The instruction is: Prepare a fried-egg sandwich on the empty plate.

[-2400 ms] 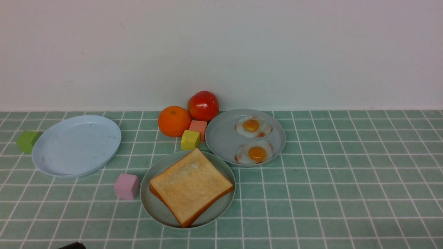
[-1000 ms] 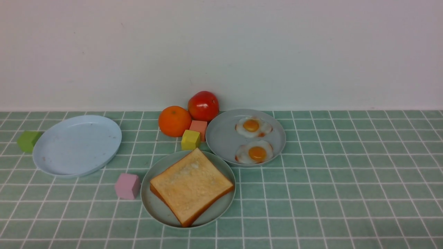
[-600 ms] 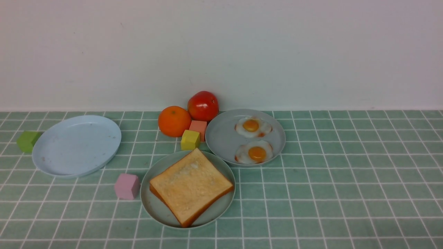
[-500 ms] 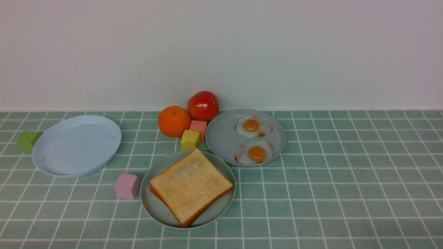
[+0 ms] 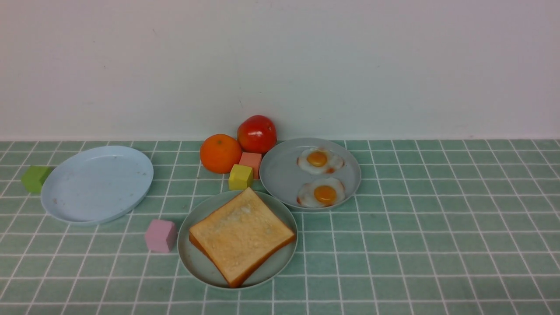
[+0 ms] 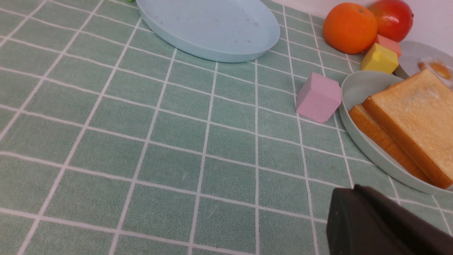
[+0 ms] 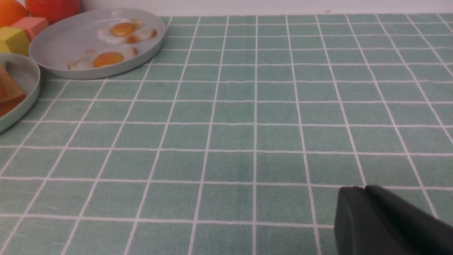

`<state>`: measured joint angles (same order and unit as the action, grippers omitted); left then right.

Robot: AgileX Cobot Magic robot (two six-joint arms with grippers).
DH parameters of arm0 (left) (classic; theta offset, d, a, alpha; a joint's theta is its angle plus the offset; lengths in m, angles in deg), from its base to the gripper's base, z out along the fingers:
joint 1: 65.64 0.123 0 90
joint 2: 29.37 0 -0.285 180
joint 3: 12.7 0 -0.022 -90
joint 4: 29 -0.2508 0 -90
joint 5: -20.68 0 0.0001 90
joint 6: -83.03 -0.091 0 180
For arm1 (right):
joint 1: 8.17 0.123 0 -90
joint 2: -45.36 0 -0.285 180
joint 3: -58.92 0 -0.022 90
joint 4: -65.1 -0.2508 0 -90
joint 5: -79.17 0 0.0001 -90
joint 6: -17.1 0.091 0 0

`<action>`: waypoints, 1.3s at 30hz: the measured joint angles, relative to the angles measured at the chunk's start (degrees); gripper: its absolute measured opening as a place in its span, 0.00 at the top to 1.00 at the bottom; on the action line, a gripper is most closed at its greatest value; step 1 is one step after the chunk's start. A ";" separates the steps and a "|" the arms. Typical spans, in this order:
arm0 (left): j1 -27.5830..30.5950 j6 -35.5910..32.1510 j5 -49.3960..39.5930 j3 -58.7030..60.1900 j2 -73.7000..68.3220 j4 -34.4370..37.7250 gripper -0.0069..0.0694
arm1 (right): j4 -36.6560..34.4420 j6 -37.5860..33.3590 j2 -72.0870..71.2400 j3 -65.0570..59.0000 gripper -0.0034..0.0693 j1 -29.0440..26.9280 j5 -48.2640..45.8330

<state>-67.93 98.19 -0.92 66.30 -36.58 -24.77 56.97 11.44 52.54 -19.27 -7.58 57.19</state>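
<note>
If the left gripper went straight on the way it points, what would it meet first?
Probably the green plate holding the toast. Only bare cloth lies between it and the left gripper, though depth is hard to judge.

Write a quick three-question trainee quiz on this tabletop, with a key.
1. How many fried eggs lie on the grey plate?
2. True or false: both toast slices are stacked on the mint-green plate.
3. Which plate holds nothing? A) grey B) mint-green C) light blue plate

Key: 1: two. 2: true; the left wrist view shows one slice under the other. 3: C.
</note>
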 joint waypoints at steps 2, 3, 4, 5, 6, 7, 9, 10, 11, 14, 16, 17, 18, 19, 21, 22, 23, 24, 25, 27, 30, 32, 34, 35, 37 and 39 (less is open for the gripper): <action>0.00 0.00 0.00 0.00 0.00 0.00 0.92 | 0.00 0.00 0.00 0.00 0.89 0.00 0.00; 0.00 0.00 0.00 0.00 0.00 0.00 0.92 | 0.00 0.00 0.00 0.00 0.89 0.00 0.00; 0.00 0.00 0.00 0.00 0.00 0.00 0.92 | 0.00 0.00 0.00 0.00 0.89 0.00 0.00; 0.00 0.00 0.00 0.00 0.00 0.00 0.92 | 0.00 0.00 0.00 0.00 0.89 0.00 0.00; 0.00 0.00 0.00 0.00 0.00 0.00 0.92 | 0.00 0.00 0.00 0.00 0.89 0.00 0.00; 0.00 0.00 0.00 0.00 0.00 0.00 0.92 | 0.00 0.00 0.00 0.00 0.89 0.00 0.00; 0.00 0.00 0.00 0.00 0.00 0.00 0.92 | 0.00 0.00 0.00 0.00 0.89 0.00 0.00; 0.00 0.00 0.00 0.00 0.00 0.00 0.92 | 0.00 0.00 0.00 0.00 0.88 0.00 0.00; 0.00 0.00 0.00 0.00 0.00 0.00 0.92 | 0.00 0.00 0.00 0.00 0.88 0.00 0.00; 0.00 0.00 0.00 0.00 0.00 -0.02 0.92 | 0.00 0.00 0.00 0.00 0.88 0.00 0.00; 0.00 0.00 0.00 0.00 0.00 -0.02 0.91 | 0.00 0.00 0.00 0.00 0.88 0.00 0.00; 0.00 0.00 0.00 0.00 0.00 -0.02 0.91 | 0.00 0.00 0.00 0.00 0.88 0.00 0.00; 0.00 0.00 0.00 0.00 0.00 -0.02 0.91 | 0.00 0.00 0.00 0.00 0.88 0.00 0.00; 0.00 0.00 0.00 0.00 0.00 -0.02 0.91 | 0.00 0.00 0.00 0.00 0.88 0.00 0.00; 0.00 0.00 0.00 0.00 0.00 -0.02 0.91 | 0.00 0.00 0.00 0.00 0.88 0.00 0.00; 0.00 0.00 0.00 0.00 0.00 -0.02 0.91 | 0.00 0.00 0.00 0.00 0.88 0.00 0.00; 0.00 0.00 0.00 0.00 0.00 -0.02 0.91 | 0.00 0.00 0.00 0.00 0.88 0.00 0.00; 0.00 0.00 0.00 0.00 0.00 -0.06 0.91 | 0.00 0.00 0.00 0.00 0.88 0.00 0.00; 0.00 0.00 0.00 0.00 0.00 -0.06 0.90 | 0.00 0.00 0.00 0.00 0.88 0.00 0.00; 0.00 0.00 0.00 0.00 0.00 -0.21 0.90 | 0.00 0.00 0.00 0.00 0.88 0.00 0.00; 0.00 0.00 0.00 0.00 0.00 -0.26 0.90 | 0.00 0.00 0.00 0.00 0.88 0.00 0.00; 0.00 0.00 0.00 0.00 0.00 -0.26 0.90 | 0.00 0.00 0.00 0.00 0.88 0.00 0.00; 0.00 0.00 0.05 0.00 0.00 -0.26 0.90 | 0.00 0.00 0.00 0.00 0.88 0.00 0.00; 0.00 0.00 0.05 0.00 0.00 -0.26 0.90 | 0.00 0.00 0.00 0.00 0.88 0.00 0.00; 0.00 0.00 0.05 0.00 0.00 -0.26 0.90 | 0.00 0.00 0.00 0.00 0.88 0.00 0.00; 0.00 0.00 0.05 0.00 0.00 -0.26 0.90 | 0.00 0.00 0.00 0.00 0.87 0.00 0.00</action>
<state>-67.93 98.19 -0.87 66.30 -36.58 -25.03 56.97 11.44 52.54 -19.27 -7.58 57.19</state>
